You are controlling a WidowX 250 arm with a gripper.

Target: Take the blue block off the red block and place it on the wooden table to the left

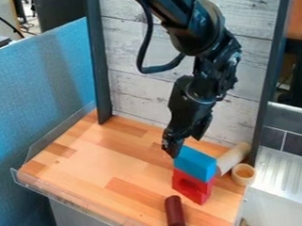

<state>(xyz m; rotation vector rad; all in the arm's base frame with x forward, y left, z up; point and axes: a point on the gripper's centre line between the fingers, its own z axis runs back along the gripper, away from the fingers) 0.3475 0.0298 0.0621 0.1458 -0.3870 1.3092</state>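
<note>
Bright, fairly soft light falls over the table (111,159) and the pale wall (129,47). Small glints pick out the glossy arm (200,25), whose deeper folds sink to near black. A muted, darker band of shade runs down the blue screen (36,101). Pale highlights line the clear rail (76,208), and the white ridged surface (285,175) shines brightly. The recess beyond the right post (274,57) is dim.
</note>
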